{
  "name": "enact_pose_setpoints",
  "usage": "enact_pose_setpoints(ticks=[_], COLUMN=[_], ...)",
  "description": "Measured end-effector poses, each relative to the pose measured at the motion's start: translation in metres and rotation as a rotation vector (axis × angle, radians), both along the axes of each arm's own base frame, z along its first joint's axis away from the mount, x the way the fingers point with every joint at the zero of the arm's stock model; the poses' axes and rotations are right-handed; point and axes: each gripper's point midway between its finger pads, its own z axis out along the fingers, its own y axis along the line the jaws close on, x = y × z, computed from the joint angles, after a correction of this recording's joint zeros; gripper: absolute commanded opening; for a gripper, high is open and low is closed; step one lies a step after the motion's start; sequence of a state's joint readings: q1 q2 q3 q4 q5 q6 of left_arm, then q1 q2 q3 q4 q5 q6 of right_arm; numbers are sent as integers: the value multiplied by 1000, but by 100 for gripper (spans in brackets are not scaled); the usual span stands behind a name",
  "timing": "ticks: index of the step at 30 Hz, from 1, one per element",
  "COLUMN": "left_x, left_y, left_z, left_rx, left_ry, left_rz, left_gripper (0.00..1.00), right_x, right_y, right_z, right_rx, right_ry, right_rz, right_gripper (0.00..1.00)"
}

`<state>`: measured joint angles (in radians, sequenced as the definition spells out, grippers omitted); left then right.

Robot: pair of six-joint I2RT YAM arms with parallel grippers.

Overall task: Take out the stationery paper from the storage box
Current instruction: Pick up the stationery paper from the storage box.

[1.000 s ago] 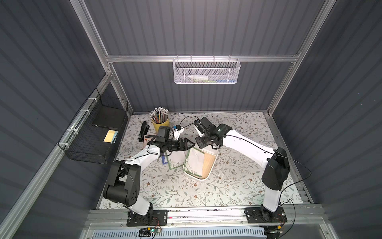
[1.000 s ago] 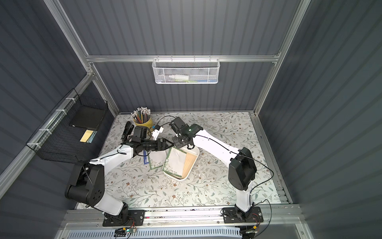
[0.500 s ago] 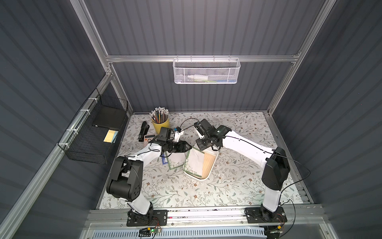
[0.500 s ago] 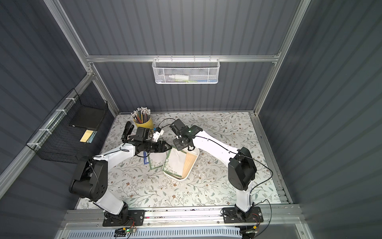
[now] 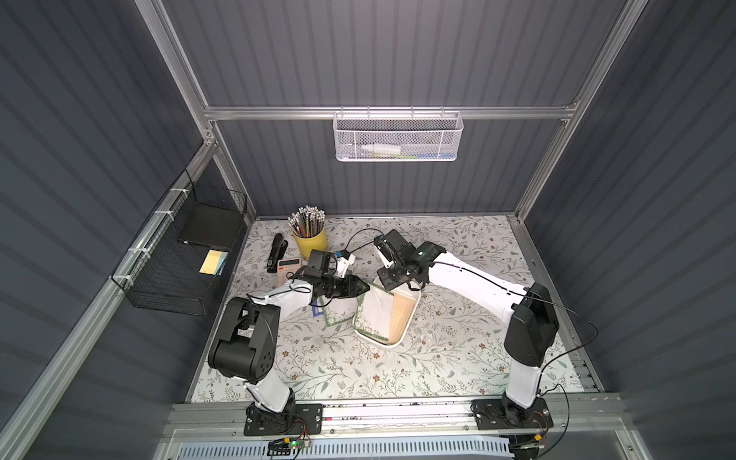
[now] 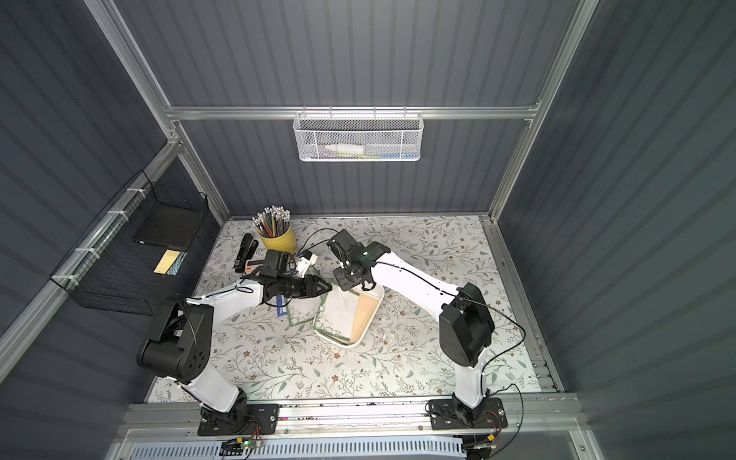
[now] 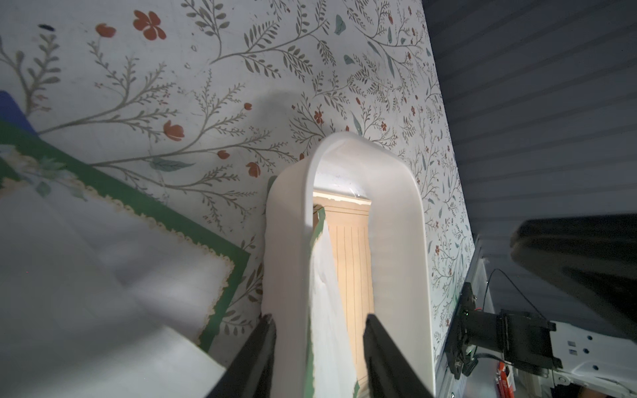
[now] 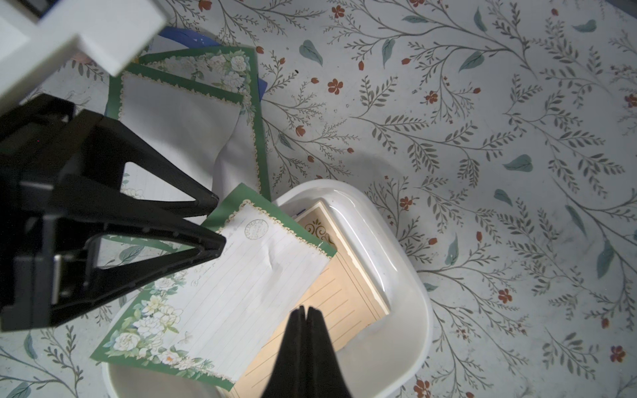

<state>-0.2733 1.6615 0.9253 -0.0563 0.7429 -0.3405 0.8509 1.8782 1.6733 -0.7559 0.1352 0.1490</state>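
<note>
The storage box, a shallow white tray, sits mid-table. A green-bordered stationery paper sheet leans up over its left wall, above a tan sheet lying flat inside. My left gripper straddles that wall at the far end: one finger outside against the wall, the other inside, jaws apart, with the green sheet's edge between them. My right gripper hangs shut and empty well above the tan sheet. Two green-bordered sheets and a blue one lie on the table left of the box.
A yellow cup of pencils, a black stapler and a calculator stand at the back left. A black wire basket hangs on the left wall. A white mesh basket hangs on the back wall.
My left gripper's jaws have narrowed around the box's wall and the green sheet's edge. The right arm has hardly moved and stays shut.
</note>
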Motion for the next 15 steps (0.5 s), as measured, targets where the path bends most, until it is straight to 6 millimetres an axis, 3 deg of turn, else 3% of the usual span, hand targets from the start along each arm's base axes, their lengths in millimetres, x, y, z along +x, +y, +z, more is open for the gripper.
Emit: enact_pose_setpoints(ticks=[3,15], left_x=[1,4], left_y=[-1,-3], left_z=[2,2], left_rx=[-10,-24], left_ry=[-5,-16], left_rz=[2,-4], left_gripper=[23,17], right_x=[0,-1], right_y=[0,0], right_z=[0,-3], right_rx=[2,-2], right_ry=[2,7], right_rz=[2,2], right_gripper=[0,0])
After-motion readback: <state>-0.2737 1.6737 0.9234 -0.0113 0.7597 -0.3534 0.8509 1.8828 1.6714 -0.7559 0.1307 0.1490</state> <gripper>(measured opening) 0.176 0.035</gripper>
